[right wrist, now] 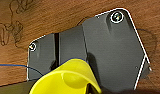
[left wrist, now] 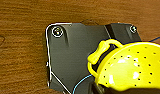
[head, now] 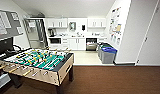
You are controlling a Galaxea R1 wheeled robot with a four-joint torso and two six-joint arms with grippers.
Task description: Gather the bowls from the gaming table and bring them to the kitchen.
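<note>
A: Head view first. What does it record that the wrists do not?

B: The room. A foosball table (head: pixel 37 65) stands at the left on brown floor (head: pixel 108 80). Past the floor's far edge lies the kitchen (head: pixel 76 33): white cabinets, a white countertop, a dark dishwasher (head: pixel 91 44). Two grey bins (head: pixel 107 53) with blue and green lids stand by the right wall. A noticeboard (head: pixel 7 23) hangs at far left.

A: And the wrist views?

B: Both look down on wood-grain brown floor past the robot's dark plate. The left wrist view shows a yellow perforated bowl (left wrist: pixel 132 67), a colander by its holes, with a looped handle, seen from its outside. It sits close to the camera, near the left gripper (left wrist: pixel 106 88).

A: Is that pincer closed on it?

B: I cannot tell. The fingers are not distinguishable.

A: The right side?

B: A smooth yellow bowl (right wrist: pixel 67 78), seen by its rim and inside, close under the camera by the right gripper (right wrist: pixel 89 88). Again I cannot tell how far the pincer is open, or whether it grips the bowl.

A: Counts?

B: Two yellow bowls, one per wrist view. Two bins. One foosball table. A thin blue cable (left wrist: pixel 81 82) shows in each wrist view.

A: Location of the bowls relative to the kitchen?

B: Over the brown floor, with the kitchen ahead.
</note>
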